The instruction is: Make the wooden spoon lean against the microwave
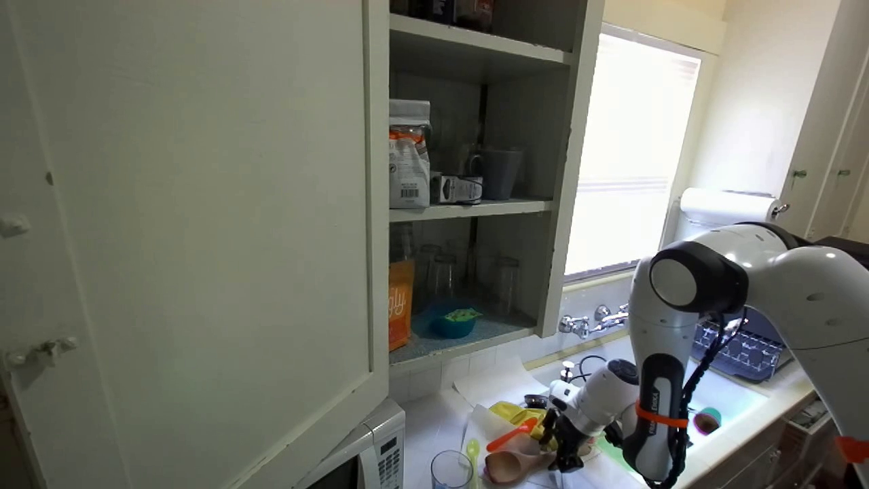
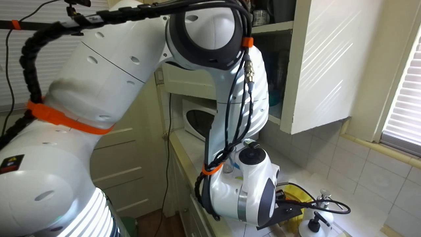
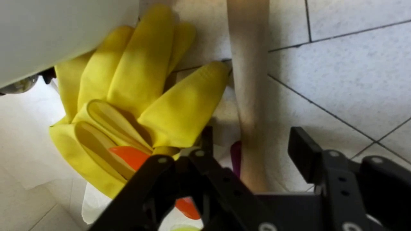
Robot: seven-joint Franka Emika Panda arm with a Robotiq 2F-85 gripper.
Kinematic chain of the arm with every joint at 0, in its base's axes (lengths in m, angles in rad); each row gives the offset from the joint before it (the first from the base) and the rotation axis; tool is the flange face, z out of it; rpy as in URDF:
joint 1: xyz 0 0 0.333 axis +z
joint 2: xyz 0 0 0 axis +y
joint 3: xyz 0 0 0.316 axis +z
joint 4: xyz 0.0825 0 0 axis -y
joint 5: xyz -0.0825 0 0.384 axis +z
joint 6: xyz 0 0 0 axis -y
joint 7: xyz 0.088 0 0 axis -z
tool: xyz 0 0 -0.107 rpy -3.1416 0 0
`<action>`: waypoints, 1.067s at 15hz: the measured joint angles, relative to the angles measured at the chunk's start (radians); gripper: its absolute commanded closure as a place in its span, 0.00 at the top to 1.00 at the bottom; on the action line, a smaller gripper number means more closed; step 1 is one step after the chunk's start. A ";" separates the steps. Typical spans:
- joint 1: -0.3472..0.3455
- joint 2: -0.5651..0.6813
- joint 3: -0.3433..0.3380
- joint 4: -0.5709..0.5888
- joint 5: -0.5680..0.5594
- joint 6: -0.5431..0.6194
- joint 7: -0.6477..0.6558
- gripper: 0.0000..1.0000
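The wooden spoon lies on the white counter, its bowl (image 1: 502, 467) toward the microwave in an exterior view. Its pale handle (image 3: 252, 80) runs up through the wrist view. My gripper (image 3: 252, 138) is open, with one black finger on each side of the handle and a gap on both sides. In an exterior view my gripper (image 1: 560, 445) is low over the handle end. The microwave (image 1: 389, 451) stands under the open cupboard door; its dark window (image 2: 200, 121) shows in an exterior view, partly hidden by the arm.
Beside the spoon lie a yellow glove (image 3: 138, 80), an orange utensil (image 1: 510, 435), a yellow-green spoon (image 1: 473, 449) and a purple utensil (image 3: 236, 157). A drinking glass (image 1: 451, 470) stands between spoon and microwave. A soap bottle (image 2: 314, 223) and the sink (image 1: 747, 401) are nearby.
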 measured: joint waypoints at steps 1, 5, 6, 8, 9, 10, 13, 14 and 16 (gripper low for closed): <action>-0.005 0.005 0.003 0.006 -0.006 0.000 -0.001 0.56; -0.022 0.024 0.014 0.024 -0.022 0.004 -0.005 0.43; -0.024 0.025 0.015 0.025 -0.028 0.006 -0.005 0.26; -0.030 0.026 0.015 0.026 -0.040 0.011 -0.005 0.09; -0.031 0.027 0.016 0.028 -0.043 0.011 -0.005 0.02; -0.032 0.028 0.017 0.030 -0.045 0.011 -0.005 0.03; -0.033 0.027 0.023 0.032 -0.049 0.012 -0.006 0.05; -0.033 0.026 0.027 0.031 -0.050 0.012 -0.004 0.05; -0.033 0.017 0.038 0.026 -0.051 0.027 -0.001 0.05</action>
